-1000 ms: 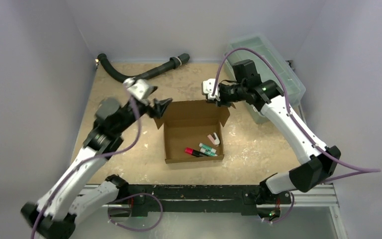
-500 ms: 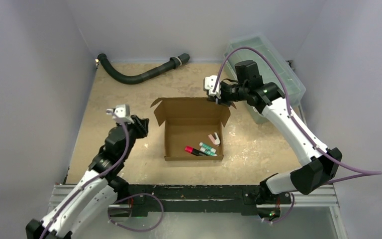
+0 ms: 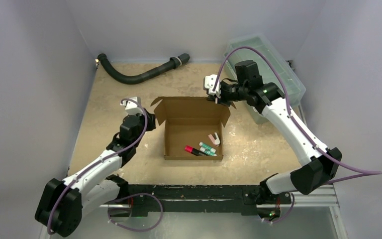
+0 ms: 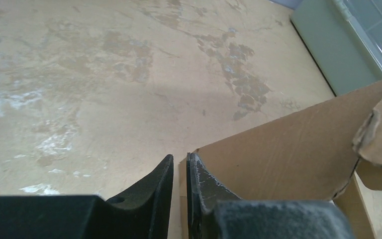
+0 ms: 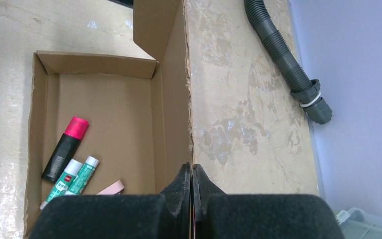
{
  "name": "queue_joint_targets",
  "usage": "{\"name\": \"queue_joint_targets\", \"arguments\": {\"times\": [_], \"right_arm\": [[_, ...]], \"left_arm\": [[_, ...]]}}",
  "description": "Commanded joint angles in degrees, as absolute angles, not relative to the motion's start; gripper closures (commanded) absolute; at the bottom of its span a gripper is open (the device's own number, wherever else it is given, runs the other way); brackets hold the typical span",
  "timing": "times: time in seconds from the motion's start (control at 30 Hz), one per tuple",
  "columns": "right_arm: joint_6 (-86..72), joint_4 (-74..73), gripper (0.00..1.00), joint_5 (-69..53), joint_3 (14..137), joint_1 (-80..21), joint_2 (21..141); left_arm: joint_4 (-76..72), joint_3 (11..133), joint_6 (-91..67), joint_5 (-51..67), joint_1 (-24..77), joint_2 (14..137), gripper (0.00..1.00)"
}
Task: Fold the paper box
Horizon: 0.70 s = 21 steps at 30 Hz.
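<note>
The paper box (image 3: 191,130) stands open in the middle of the table, brown cardboard with its walls up and two back corner flaps splayed outward. My right gripper (image 3: 218,98) is at the back right corner. In the right wrist view, the right gripper (image 5: 192,167) is shut on the top edge of the back wall (image 5: 188,99). My left gripper (image 3: 151,119) is at the box's left side. In the left wrist view, the left gripper (image 4: 179,158) stands astride a cardboard wall's edge (image 4: 288,149). Its jaws are a narrow gap apart, with a sliver of table showing.
Inside the box lie a red-capped black marker (image 3: 194,151), two green glue sticks (image 3: 208,148) and a small pink piece (image 3: 214,138). A clear greenish plastic bin (image 3: 278,64) stands at the back right. A black corrugated hose (image 3: 139,74) lies along the back left.
My left arm has come down from above the back left flap, swung out and returned to the box's left wall, its jaws narrowing. The right arm and the box have barely moved.
</note>
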<state>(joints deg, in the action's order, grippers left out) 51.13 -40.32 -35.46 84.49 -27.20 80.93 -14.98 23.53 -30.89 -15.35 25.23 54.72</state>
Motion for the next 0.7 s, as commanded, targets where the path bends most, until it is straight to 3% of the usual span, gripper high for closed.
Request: {"name": "queue_joint_targets", "arguments": {"times": [0.0,0.27,0.67], "right_arm": [[49.9,-38.7,1.00,-36.5,84.4,-27.0,79.9],[49.2,-38.8,1.00,-37.0,84.4,-27.0,80.5],[48.5,-39.4,1.00,-37.3,84.1,-27.0,80.5]], "left_arm": [[-24.4,24.5,-30.8,-8.0,24.8,58.9,0.86],[-27.8,23.5,-33.9,-0.4,24.8,62.3,0.90],[-29.4,22.7,-36.2,1.8,24.8,65.4,0.91]]}}
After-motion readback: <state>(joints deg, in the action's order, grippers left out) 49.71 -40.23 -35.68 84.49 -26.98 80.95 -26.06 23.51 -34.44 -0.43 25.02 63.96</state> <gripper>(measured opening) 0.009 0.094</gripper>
